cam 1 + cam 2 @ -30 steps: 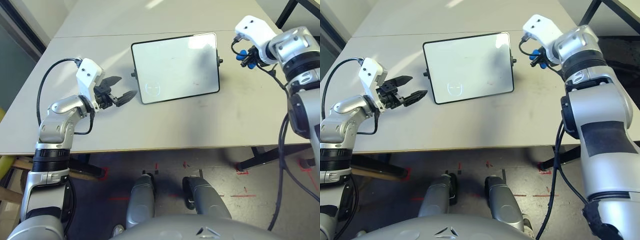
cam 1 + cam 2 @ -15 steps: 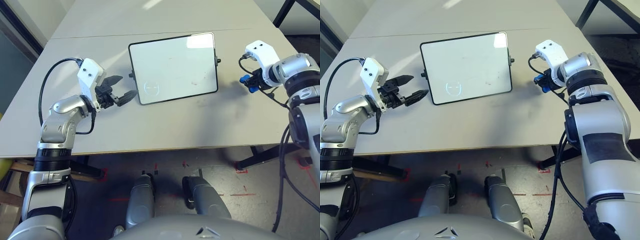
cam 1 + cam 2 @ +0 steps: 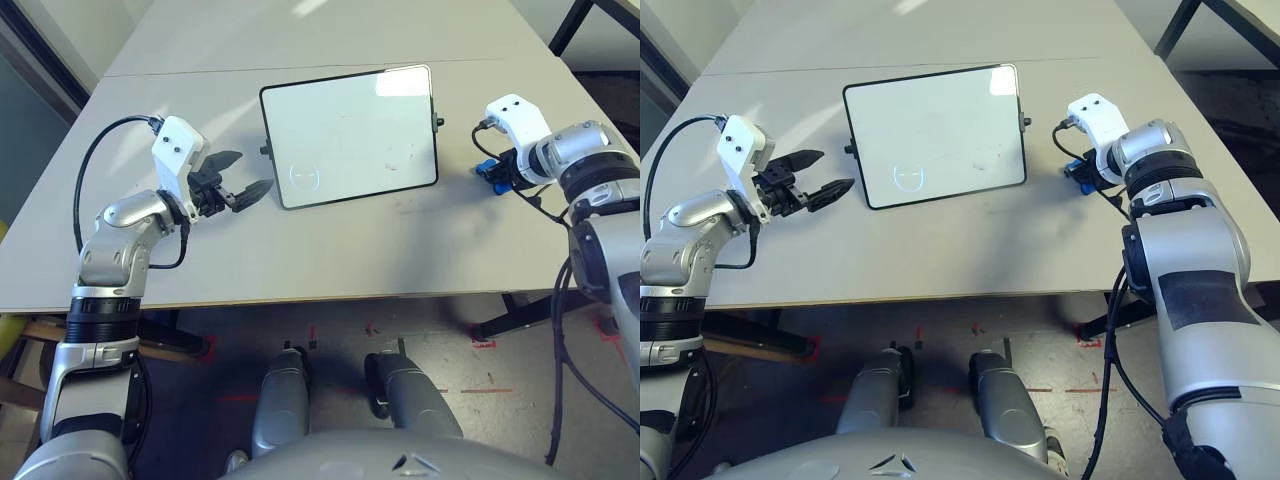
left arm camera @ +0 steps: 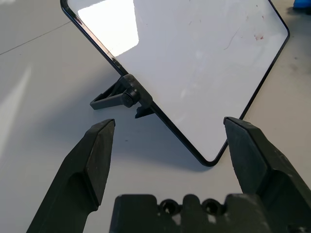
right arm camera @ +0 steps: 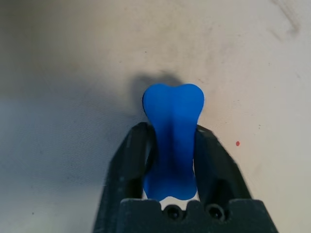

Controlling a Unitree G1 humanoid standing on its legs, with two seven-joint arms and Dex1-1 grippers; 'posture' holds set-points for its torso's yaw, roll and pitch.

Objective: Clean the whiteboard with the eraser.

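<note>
The whiteboard (image 3: 350, 135) lies at the middle of the table, black-framed, with a faint circular logo near its front left corner and a few faint red specks (image 3: 410, 155) at its right side. Just right of the board, the bright-blue bone-shaped eraser (image 5: 172, 121) sits low against the tabletop. My right gripper (image 5: 172, 133) is shut on its narrow waist, one finger pressed to each side. To the left of the board my left gripper (image 3: 253, 172) is open and empty, pointing at the board's left edge and side knob (image 4: 129, 97).
The table's front edge (image 3: 300, 295) runs just below both arms, and its right edge is close behind my right wrist. A black cable (image 3: 95, 165) loops from my left wrist. Black table legs (image 3: 520, 310) stand on the floor at the right.
My right arm has come down from beside the board's far right corner to the tabletop right of the board, carrying the eraser. The left arm has stayed put.
</note>
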